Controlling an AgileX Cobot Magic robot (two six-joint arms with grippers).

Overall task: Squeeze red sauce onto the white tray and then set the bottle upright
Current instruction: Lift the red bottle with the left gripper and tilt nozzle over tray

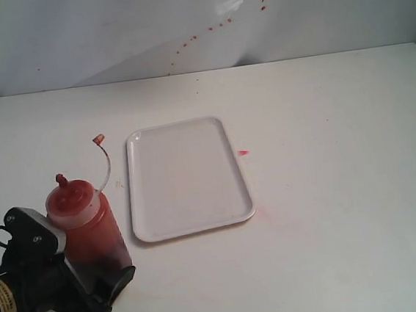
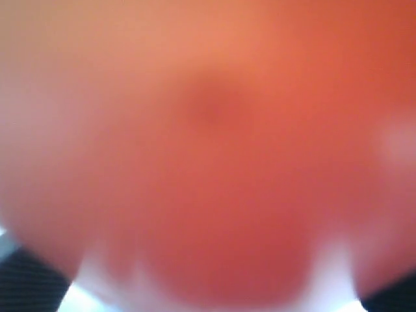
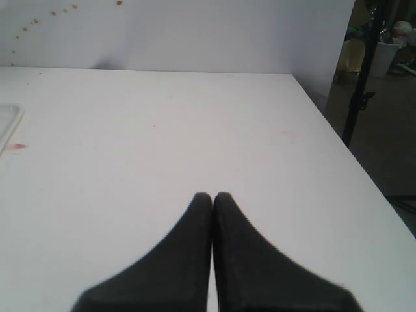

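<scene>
white counter (image 1: 344, 187), red-spattered backdrop (image 1: 181, 26). the bottle (image 1: 88, 226) stands upright between the jaws of the left gripper (image 1: 94, 274), long axis vertical, nozzle up. whether they squeeze it or only flank it i cannot tell, since the left wrist view is one red blur. the white tray (image 1: 195, 232) lies just beyond those jaws and looks clean. the right gripper (image 3: 213, 197), jaws clenched on nothing, hangs well apart from both.
</scene>
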